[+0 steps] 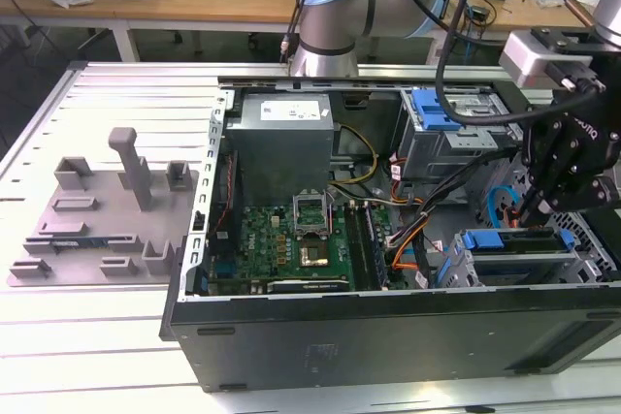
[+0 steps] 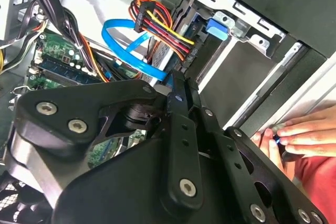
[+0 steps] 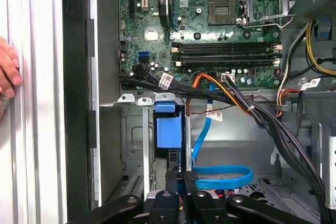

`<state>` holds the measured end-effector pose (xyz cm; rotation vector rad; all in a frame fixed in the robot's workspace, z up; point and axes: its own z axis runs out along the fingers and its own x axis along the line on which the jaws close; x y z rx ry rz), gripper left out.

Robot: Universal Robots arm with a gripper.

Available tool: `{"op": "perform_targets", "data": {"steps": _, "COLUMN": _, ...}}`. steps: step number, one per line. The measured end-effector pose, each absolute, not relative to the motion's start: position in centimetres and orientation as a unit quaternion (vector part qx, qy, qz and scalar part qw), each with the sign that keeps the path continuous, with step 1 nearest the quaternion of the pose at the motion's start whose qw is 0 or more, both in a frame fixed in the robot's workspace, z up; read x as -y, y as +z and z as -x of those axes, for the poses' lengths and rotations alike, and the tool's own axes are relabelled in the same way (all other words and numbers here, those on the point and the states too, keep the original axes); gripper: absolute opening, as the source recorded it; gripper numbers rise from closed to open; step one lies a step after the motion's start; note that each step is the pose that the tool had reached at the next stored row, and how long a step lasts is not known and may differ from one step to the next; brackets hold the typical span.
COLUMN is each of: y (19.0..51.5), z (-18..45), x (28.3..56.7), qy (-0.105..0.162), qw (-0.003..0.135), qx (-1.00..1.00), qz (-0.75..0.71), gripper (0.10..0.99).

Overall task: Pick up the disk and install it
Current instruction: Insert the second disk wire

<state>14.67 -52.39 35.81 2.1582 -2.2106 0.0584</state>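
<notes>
The open computer case (image 1: 388,327) lies on its side on the slotted metal table (image 1: 97,356). Inside the case, the green motherboard (image 1: 291,239) occupies the floor, with the empty processor socket (image 1: 312,212) near its middle. The grey power supply (image 1: 283,143) sits just beyond the motherboard, against the case wall. A grey fixture tray (image 1: 102,210) rests on the table outside the case, toward the exterior view's left. A blue data cable (image 3: 223,177) loops inside the case beside the bundled power wires (image 2: 163,30).

- The black gripper (image 2: 176,85) reached into the computer case, close to a blue flat cable (image 2: 123,43) and a bundle of coloured wires (image 2: 163,24).
- A person's hands were beyond the case's outer edge — fingers curled.
</notes>
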Motion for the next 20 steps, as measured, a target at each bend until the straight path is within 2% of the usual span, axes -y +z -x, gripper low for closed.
{"op": "perform_targets", "data": {"steps": 20, "y": 35.17, "z": -14.61, "x": 52.58, "qy": 0.019, "qw": 0.021, "qx": 0.713, "qz": -0.701, "gripper": 0.161}}
